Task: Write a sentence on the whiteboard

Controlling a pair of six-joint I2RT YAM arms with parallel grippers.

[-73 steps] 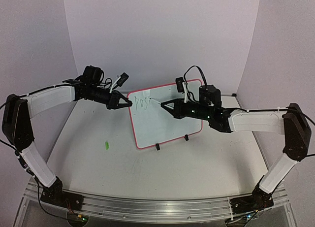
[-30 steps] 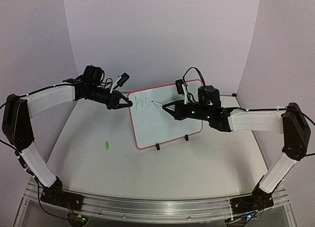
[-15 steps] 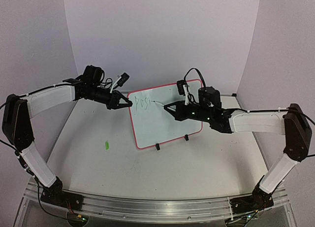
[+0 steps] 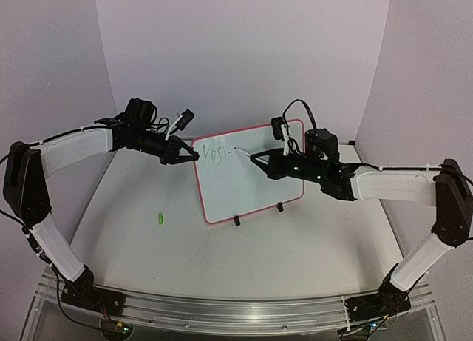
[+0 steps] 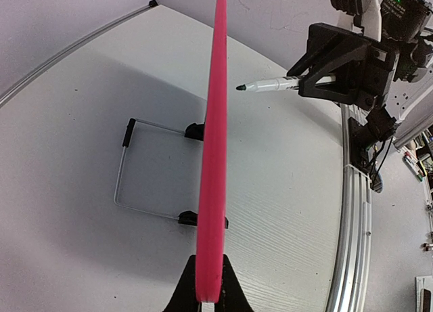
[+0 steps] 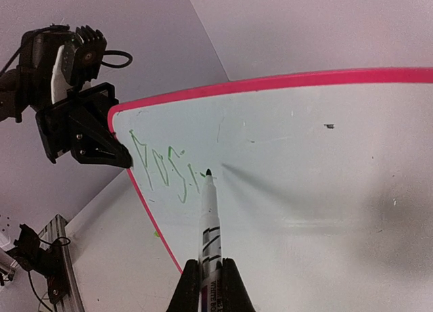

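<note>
Both clenched: left tool [image 4: 195, 154] pinches whiteboard [image 4: 244, 197] edge, right tool [image 4: 256, 157] grips marker [image 6: 208, 217] beside sentence [image 6: 162, 168], board bare rightward

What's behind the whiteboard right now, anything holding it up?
Behind the whiteboard, the left wrist view shows a thin wire stand flat on the table, running from its two black clips. From overhead, the board itself covers that spot.

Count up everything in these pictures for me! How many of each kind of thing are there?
End effectors: 2, the left end effector and the right end effector
Whiteboard: 1
Marker: 1
Small green piece: 1
Total: 5
</note>
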